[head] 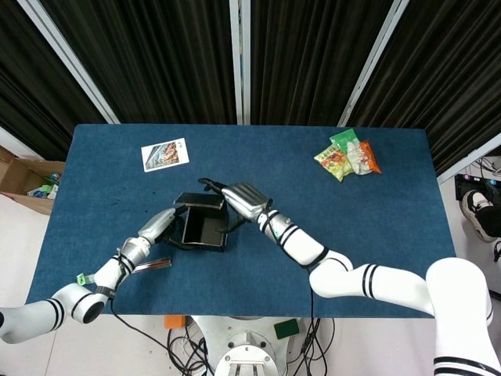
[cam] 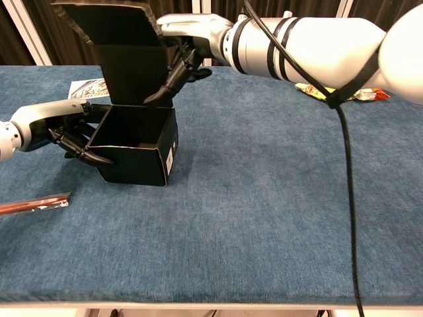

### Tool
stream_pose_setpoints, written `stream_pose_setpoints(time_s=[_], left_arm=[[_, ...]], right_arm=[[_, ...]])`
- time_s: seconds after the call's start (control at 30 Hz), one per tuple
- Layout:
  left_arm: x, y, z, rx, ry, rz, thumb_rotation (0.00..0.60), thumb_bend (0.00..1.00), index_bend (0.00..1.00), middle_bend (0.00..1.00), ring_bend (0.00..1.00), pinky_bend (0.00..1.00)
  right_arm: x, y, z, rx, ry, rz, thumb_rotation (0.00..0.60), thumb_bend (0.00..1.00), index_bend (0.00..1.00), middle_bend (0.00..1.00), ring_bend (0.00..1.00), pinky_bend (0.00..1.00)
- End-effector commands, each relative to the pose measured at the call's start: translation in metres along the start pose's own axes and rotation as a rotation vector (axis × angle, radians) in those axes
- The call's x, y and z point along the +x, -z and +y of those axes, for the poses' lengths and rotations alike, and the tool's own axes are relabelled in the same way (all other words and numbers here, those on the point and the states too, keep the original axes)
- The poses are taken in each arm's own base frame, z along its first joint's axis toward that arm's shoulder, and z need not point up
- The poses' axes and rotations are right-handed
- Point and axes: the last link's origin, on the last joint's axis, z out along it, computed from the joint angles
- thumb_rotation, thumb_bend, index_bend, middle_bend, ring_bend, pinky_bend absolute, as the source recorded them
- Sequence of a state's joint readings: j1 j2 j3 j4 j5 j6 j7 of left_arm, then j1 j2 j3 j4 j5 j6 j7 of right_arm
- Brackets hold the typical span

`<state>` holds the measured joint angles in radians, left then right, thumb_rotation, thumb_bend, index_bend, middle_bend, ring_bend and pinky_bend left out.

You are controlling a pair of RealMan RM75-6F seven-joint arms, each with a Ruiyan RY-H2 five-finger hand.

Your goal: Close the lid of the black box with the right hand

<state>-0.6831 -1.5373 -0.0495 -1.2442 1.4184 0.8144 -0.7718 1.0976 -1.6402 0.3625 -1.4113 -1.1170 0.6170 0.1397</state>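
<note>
The black box (head: 203, 233) (cam: 135, 148) stands open at the table's left-centre. Its lid (head: 201, 201) (cam: 129, 63) rises from the far wall, and the lid's top flap (cam: 106, 12) bends forward over the opening. My right hand (head: 239, 200) (cam: 192, 33) is up behind the lid's right edge, with dark fingers (cam: 173, 76) touching the lid's back. It holds nothing. My left hand (head: 160, 225) (cam: 66, 129) grips the box's left wall, its fingers curled around the side.
A picture card (head: 165, 154) (cam: 89, 86) lies at the far left. Several snack packets (head: 347, 153) (cam: 344, 92) lie at the far right. A thin reddish stick pack (head: 149, 266) (cam: 33, 203) lies near the front left edge. A cardboard carton (head: 23, 180) sits on the floor at left.
</note>
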Motion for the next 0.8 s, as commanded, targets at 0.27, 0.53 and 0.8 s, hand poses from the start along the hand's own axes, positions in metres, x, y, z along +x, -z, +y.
stream_pose_setpoints(time_s=[0.27, 0.53, 0.8], left_arm=[[0.001, 0.005, -0.001, -0.004, -0.062, 0.031, 0.533, 0.03, 0.1, 0.16, 0.61, 0.84], [0.001, 0.023, -0.003, -0.001, -0.088, 0.066, 0.497, 0.03, 0.09, 0.11, 0.61, 0.84], [0.005, 0.035, -0.003, 0.008, -0.124, 0.109, 0.482, 0.02, 0.09, 0.11, 0.61, 0.84]], right_arm=[[0.007, 0.02, -0.017, 0.074, -0.09, -0.068, 0.6, 0.18, 0.05, 0.24, 0.81, 1.0], [0.008, 0.033, -0.021, 0.08, -0.093, -0.109, 0.6, 0.18, 0.05, 0.25, 0.81, 1.0], [0.019, 0.04, -0.025, 0.085, -0.083, -0.079, 0.6, 0.16, 0.05, 0.26, 0.81, 1.0]])
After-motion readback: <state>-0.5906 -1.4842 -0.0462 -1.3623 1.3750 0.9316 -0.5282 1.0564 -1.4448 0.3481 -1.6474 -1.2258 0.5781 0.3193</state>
